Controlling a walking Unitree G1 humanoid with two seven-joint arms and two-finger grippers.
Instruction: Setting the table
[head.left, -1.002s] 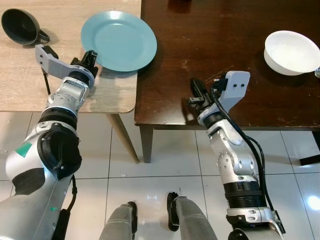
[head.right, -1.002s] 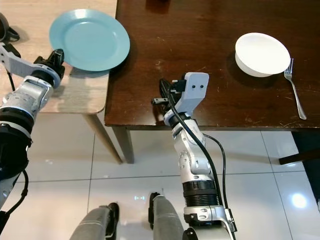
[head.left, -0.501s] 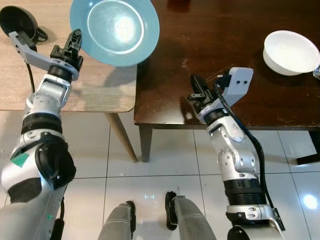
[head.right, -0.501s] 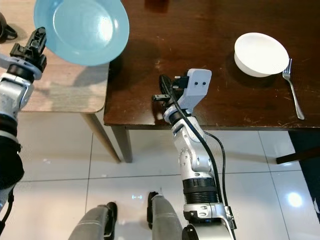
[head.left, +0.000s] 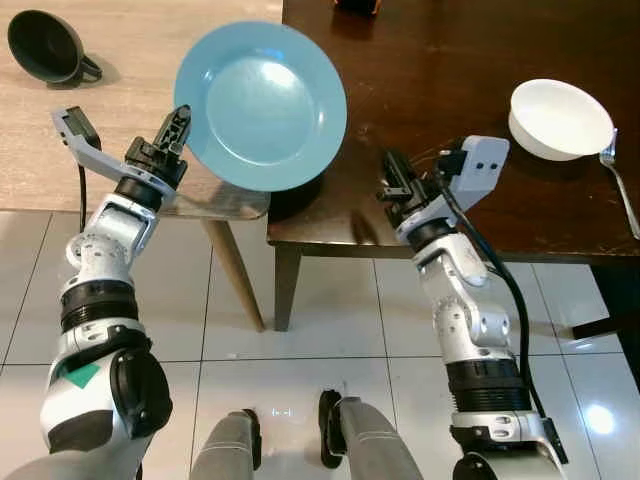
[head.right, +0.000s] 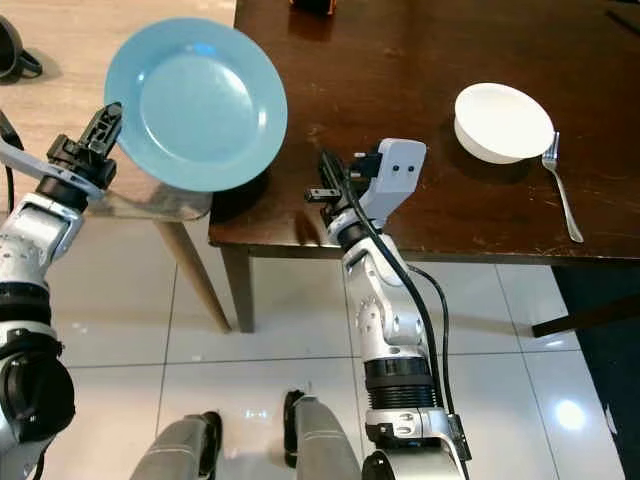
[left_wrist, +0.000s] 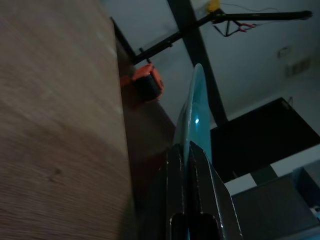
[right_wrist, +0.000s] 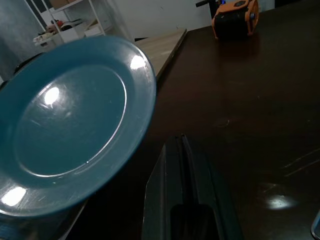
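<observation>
A round blue plate (head.left: 262, 105) hangs tilted in the air over the corner where the light wooden table (head.left: 120, 160) meets the dark table (head.left: 450, 70). My left gripper (head.left: 178, 125) is shut on the plate's left rim. In the left wrist view the plate (left_wrist: 194, 115) runs edge-on between the black fingers (left_wrist: 175, 172). My right gripper (head.left: 392, 172) is shut and empty, low over the dark table's front edge, just right of the plate. A white bowl (head.left: 560, 118) with a fork (head.left: 622, 185) beside it sits at the dark table's right.
A dark cup (head.left: 45, 46) stands at the far left of the wooden table. An orange and black object (right_wrist: 235, 17) sits at the back of the dark table. White tiled floor (head.left: 330, 330) lies below both tables' front edges.
My left gripper has lifted the blue plate off the wooden table and carried it rightward, tilted, to the tables' joint. The view has shifted. The right gripper has barely moved.
</observation>
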